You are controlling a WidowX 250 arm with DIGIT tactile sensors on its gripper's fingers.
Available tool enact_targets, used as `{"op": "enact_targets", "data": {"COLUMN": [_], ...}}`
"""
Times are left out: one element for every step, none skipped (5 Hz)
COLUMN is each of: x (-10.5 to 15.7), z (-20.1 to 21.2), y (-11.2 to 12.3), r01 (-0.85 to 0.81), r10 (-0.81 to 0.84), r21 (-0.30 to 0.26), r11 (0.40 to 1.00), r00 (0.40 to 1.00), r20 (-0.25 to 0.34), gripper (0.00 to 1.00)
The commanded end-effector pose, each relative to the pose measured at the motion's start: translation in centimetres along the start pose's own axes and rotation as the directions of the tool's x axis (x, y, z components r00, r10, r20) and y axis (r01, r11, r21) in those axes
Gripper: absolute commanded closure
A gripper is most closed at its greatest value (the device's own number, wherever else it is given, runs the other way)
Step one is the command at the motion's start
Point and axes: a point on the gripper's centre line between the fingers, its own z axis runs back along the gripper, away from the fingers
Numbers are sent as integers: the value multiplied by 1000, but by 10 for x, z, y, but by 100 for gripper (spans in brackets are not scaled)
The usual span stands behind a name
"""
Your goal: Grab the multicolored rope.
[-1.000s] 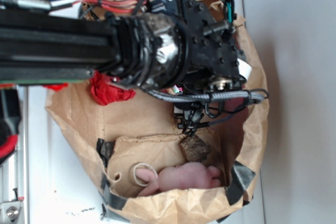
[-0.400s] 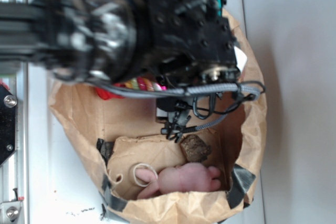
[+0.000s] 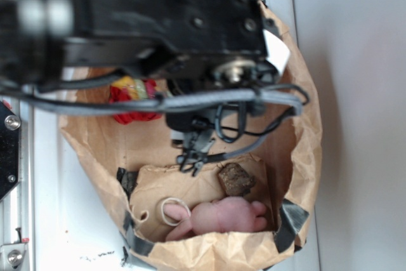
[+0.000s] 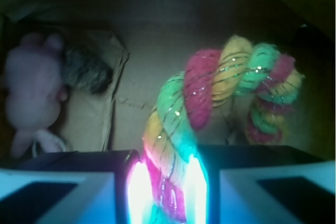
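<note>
A crumpled brown paper bag [image 3: 95, 150] lies open on a white tabletop [image 3: 63, 233], with dark tape [image 3: 290, 220] patching its lower rim. Inside the bag, a pink plush toy [image 3: 225, 215] lies at the bottom edge. A thin beige string loop [image 3: 172, 211] touches the plush's left end. A rough brown lump [image 3: 236, 179] sits just above the plush. A red fabric ball [image 3: 130, 103] rests at the bag's upper left, well apart from the plush.

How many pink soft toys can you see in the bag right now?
1. The pink soft toy lies at the bag's lower end in the exterior view, beside a brown lump; the wrist view shows it far left. The arm hides much of the bag, so more could be hidden.
</note>
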Motion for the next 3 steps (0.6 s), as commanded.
{"op": "enact_targets", "data": {"x": [7, 9, 9], "z": [50, 55, 51], "y": [-6, -5, -8], "r01": [-35, -35, -38], "r10": [31, 31, 30], "r21": [50, 42, 72], "r11": [998, 999, 997], "r00": [995, 994, 993], "r20": [90, 103, 111], "gripper": [100, 100, 100]}}
